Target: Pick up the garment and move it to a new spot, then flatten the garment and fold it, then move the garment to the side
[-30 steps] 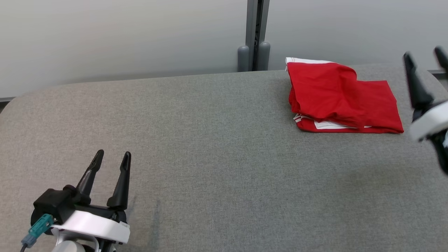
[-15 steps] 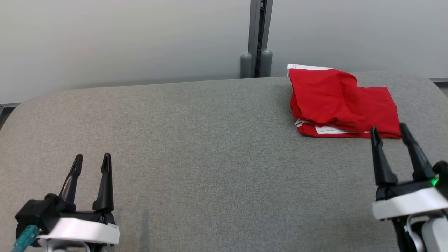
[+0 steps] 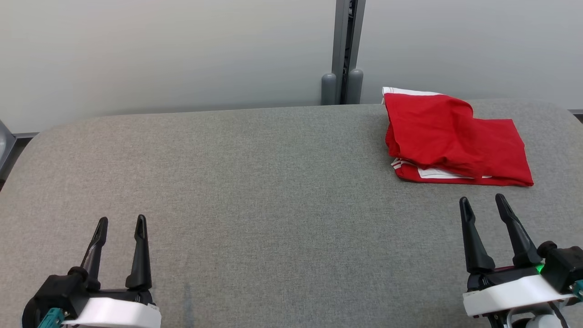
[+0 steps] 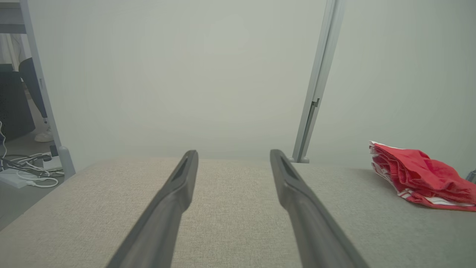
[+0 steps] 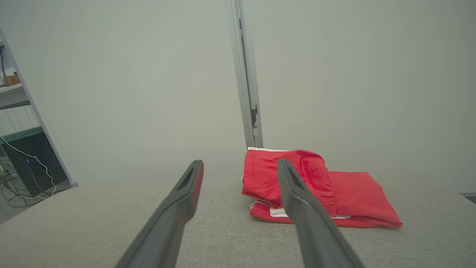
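Grey fabric table, backed by a pale wall with a grey post. Head view: red garment with white trim lies folded at the table's far right, by the back edge. Right gripper sits at the near right, jaws wide apart, holding nothing; the garment lies just beyond its fingertips, apart from them. Left gripper sits at the near left, jaws likewise wide and empty, well apart from the garment. Left wrist view: both fingers spread over bare table, nothing between them; garment lies off at the right edge, near the wall. Cables lie past the table's left end. Right wrist view: fingers spread, nothing gripped; garment lies ahead and slightly right, partly behind the right finger, not touching it.
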Robot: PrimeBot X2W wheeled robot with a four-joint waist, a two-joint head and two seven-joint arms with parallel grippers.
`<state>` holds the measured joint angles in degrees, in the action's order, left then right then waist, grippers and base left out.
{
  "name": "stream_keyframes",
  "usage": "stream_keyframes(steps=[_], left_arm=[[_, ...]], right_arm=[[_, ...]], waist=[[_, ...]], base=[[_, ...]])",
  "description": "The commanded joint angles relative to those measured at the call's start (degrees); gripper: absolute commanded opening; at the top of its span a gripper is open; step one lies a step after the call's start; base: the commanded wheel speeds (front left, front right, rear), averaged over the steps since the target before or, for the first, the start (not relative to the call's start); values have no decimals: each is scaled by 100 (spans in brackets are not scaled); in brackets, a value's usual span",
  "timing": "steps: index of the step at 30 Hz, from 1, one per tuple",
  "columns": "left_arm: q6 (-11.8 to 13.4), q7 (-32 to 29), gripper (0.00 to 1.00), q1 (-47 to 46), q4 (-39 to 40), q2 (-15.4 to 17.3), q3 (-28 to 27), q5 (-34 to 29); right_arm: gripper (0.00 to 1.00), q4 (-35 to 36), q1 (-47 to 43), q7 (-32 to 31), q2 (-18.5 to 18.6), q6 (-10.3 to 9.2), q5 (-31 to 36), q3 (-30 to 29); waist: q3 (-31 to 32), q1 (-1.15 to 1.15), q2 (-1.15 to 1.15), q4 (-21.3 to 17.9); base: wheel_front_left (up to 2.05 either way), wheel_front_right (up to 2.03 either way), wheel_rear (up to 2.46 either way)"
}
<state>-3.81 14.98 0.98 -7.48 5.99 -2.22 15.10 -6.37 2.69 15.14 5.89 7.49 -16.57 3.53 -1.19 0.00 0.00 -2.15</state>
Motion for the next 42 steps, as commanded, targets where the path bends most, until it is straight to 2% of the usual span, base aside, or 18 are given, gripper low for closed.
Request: stream_keyframes(steps=[1,15,42], left_arm=[[-30,18,100,36,10,-24,-55,-69],[-314,18,100,125,-180,-246,-138,-385],[-369,18,100,3,-339,-300,-204,-524]], right_arm=[[100,-11,-66,0,4,2,60,-18],[100,-144,-95,1,-221,2,125,-252],[100,-223,-57,1,-256,2,105,-142]], waist=[[15,0,0,13],[66,0,0,101],[56,0,0,104]], base=[[0,0,0],[0,0,0],[0,0,0]])
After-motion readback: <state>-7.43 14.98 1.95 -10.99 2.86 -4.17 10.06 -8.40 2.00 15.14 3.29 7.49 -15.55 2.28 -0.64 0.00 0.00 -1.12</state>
